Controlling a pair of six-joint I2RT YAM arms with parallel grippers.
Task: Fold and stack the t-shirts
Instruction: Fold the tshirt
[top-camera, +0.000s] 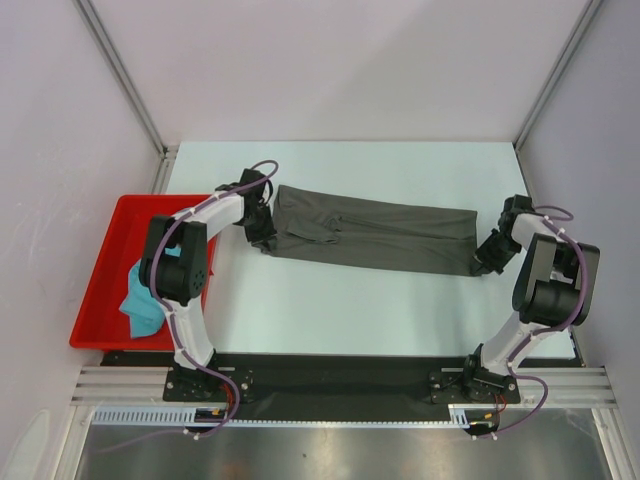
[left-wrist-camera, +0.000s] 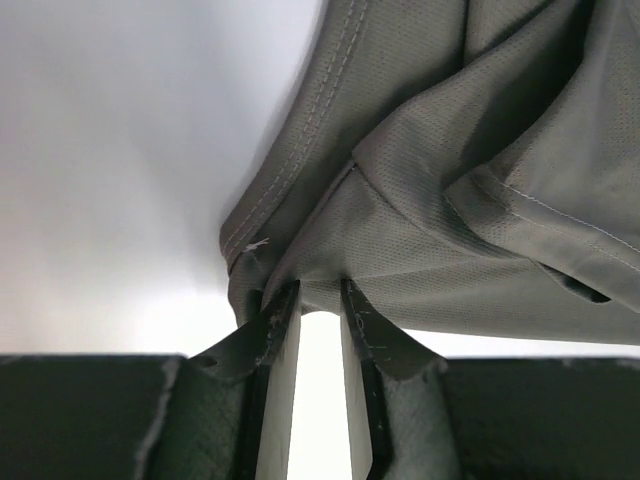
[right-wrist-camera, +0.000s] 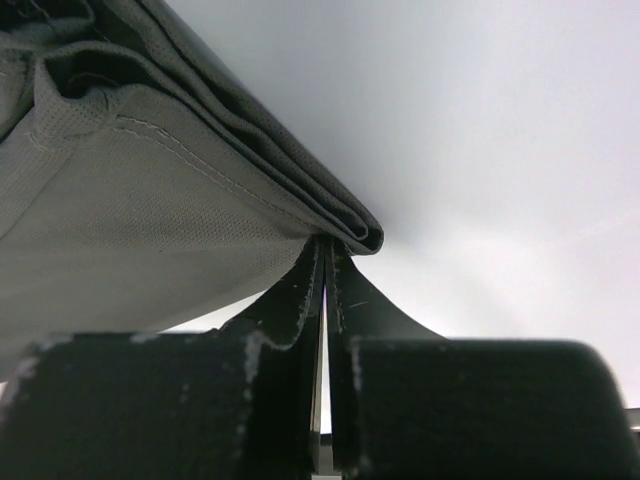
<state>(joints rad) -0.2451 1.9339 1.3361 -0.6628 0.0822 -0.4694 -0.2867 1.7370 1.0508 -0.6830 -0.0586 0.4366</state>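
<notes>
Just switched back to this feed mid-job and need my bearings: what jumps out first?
A dark grey t-shirt lies stretched in a long band across the white table, the right hand shut on its right end and the left hand at its left end, grip unclear. At the table's left edge, a red tray holds a crumpled teal t-shirt, partly behind the left arm.

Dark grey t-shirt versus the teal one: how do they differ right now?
The dark grey cloth t-shirt lies folded into a long strip on the white table; the teal cloth t-shirt sits bunched in the red plastic tray. The right gripper pinches the grey one's corner and the left gripper straddles its other end; neither gripper is near the teal one. Neither is stacked.
</notes>
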